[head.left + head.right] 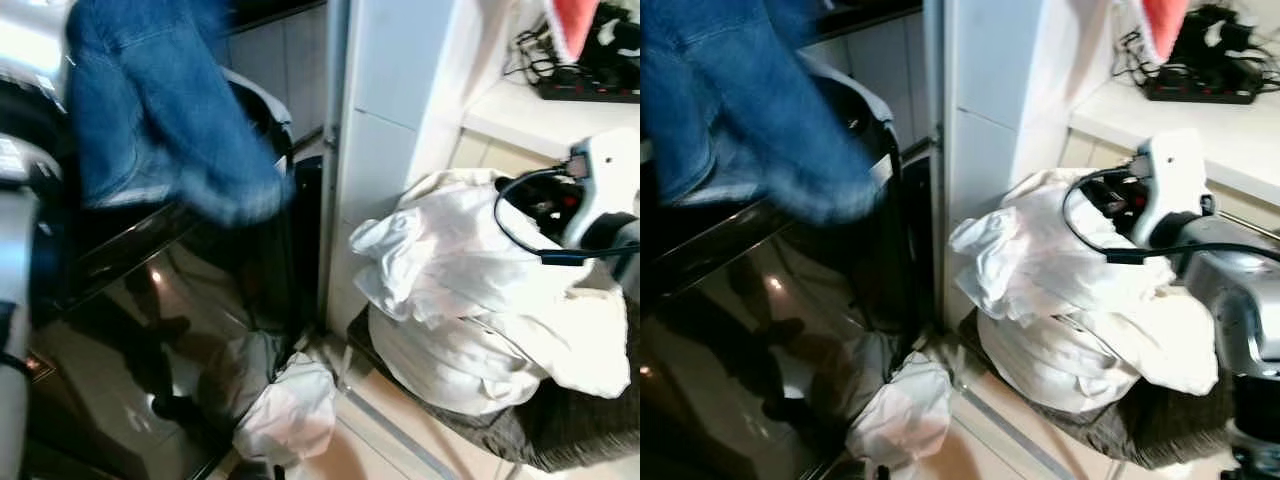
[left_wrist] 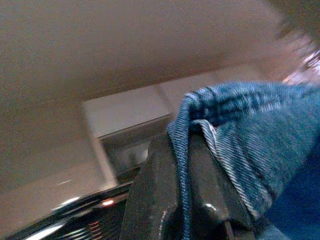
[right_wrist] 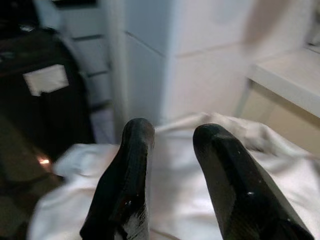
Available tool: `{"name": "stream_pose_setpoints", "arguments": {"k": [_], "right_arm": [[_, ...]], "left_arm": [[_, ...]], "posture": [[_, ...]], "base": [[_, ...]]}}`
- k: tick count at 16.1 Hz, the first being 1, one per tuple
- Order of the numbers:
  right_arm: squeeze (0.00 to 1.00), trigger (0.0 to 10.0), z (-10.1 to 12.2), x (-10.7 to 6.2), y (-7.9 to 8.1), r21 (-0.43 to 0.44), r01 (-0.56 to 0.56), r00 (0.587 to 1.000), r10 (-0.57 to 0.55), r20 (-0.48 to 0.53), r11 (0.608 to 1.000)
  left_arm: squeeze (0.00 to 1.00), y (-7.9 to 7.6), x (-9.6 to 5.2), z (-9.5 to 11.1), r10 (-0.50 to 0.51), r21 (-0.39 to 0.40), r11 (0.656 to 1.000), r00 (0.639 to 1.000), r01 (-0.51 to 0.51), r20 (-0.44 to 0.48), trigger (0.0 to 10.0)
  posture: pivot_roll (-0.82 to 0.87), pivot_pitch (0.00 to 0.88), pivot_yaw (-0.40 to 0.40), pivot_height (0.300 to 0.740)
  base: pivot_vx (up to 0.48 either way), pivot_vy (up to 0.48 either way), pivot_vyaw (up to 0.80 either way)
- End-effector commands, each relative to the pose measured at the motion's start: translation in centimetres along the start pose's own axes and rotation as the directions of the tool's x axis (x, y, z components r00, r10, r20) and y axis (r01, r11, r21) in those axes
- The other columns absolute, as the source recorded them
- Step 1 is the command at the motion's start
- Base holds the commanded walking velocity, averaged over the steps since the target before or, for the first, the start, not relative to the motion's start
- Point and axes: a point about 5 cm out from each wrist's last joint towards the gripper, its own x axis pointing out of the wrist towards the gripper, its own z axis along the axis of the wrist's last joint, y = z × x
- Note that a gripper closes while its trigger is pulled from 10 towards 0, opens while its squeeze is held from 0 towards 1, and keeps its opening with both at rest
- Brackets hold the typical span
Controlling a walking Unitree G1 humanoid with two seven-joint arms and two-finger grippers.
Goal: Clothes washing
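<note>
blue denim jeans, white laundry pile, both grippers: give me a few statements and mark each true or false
1. The left gripper is shut on the blue denim jeans. True.
2. The right gripper holds a white cloth. False: its fingers are open, above the white laundry pile, holding nothing.
3. The white pile lies in a dark woven basket. True.
4. The jeans lie on the floor. False: they hang in the air by the glossy black washing machine.
5. A crumpled white cloth lies on the floor at the machine's foot. True.
</note>
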Motion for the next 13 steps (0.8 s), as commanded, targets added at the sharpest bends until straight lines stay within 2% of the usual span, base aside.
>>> {"name": "stream_pose_setpoints", "arguments": {"k": [1,2,3,4,5,6,7,9,10,11,12,13], "right_arm": [[0.0,10.0,0.4,0.0,0.5,-0.024,-0.005,1.0,0.005,0.007,1.0],[0.0,10.0,0.2,0.0,0.8,-0.024,-0.009,1.0,0.009,0.004,1.0],[0.0,10.0,0.0,0.0,1.0,-0.024,-0.013,1.0,0.013,-0.001,1.0],[0.0,10.0,-0.4,0.0,1.6,-0.023,-0.026,1.0,0.025,-0.015,0.999],[0.0,10.0,-0.6,-0.1,1.9,-0.022,-0.034,0.999,0.034,-0.022,0.999],[0.0,10.0,-0.7,-0.1,2.0,-0.021,-0.038,0.999,0.037,-0.027,0.999],[0.0,10.0,-0.9,-0.2,2.3,-0.025,-0.045,0.998,0.044,-0.038,0.999],[0.0,10.0,-1.3,-0.4,3.0,-0.037,-0.087,0.994,0.084,-0.071,0.996],[0.0,10.0,-1.3,-0.5,3.2,-0.039,-0.101,0.992,0.097,-0.078,0.994],[0.0,10.0,-1.4,-0.6,3.4,-0.04,-0.108,0.991,0.104,-0.08,0.993],[0.0,10.0,-1.4,-0.6,3.8,-0.039,-0.13,0.988,0.126,-0.088,0.991],[0.0,10.0,-1.4,-0.5,4.0,-0.038,-0.14,0.986,0.136,-0.091,0.989]], "left_arm": [[0.0,-0.1,0.2,-0.4,-0.003,0.039,0.999,0.999,0.004,-0.04,0.0],[0.0,-1.2,-0.7,-2.5,-0.033,0.044,0.998,0.987,0.041,-0.156,0.0],[0.0,-2.1,-1.4,-3.9,-0.055,0.025,0.998,0.971,0.063,-0.233,4.0],[0.0,-4.8,-3.7,-6.7,-0.138,0.006,0.988,0.91,0.153,-0.39,10.0],[0.0,-6.2,-5.2,-8.2,-0.185,-0.009,0.979,0.864,0.205,-0.469,10.0],[0.0,-7.1,-6.1,-8.9,-0.234,-0.028,0.967,0.83,0.255,-0.506,10.0],[0.0,-7.4,-6.8,-9.6,-0.213,-0.029,0.972,0.814,0.235,-0.541,10.0],[0.0,-9.2,-9.6,-11.6,-0.347,-0.21,0.937,0.675,0.279,-0.651,10.0],[0.0,-9.5,-10.1,-11.9,-0.375,-0.254,0.927,0.648,0.276,-0.663,10.0],[0.0,-9.6,-10.3,-12.1,-0.384,-0.265,0.923,0.636,0.278,-0.669,10.0],[1.0,-9.7,-10.6,-12.3,-0.421,-0.383,0.902,0.609,0.201,-0.672,10.0],[1.0,-9.4,-10.5,-12.4,-0.415,-0.398,0.901,0.612,0.173,-0.673,10.0]], "posture": [[0.01,0.0,0.046,0.74],[0.01,0.0,0.051,0.74],[0.0,0.0,0.053,0.74],[0.0,0.0,0.056,0.74],[-0.01,0.0,0.057,0.74],[-0.01,0.0,0.057,0.74],[-0.01,0.0,0.061,0.74],[-0.01,0.0,0.064,0.74],[-0.01,0.0,0.064,0.74],[-0.01,0.0,0.062,0.74],[0.0,0.0,0.054,0.74],[0.0,0.0,0.054,0.74]], "base": [[0.0,0.0,0.0],[0.0,0.0,0.0],[0.0,0.0,0.0],[0.0,0.0,0.0],[0.0,0.0,0.0],[0.0,0.0,0.0],[0.0,0.0,0.0],[0.0,0.0,0.0],[0.0,0.0,0.0],[0.0,0.0,0.0],[0.0,0.0,0.0],[0.0,0.0,0.0]]}}
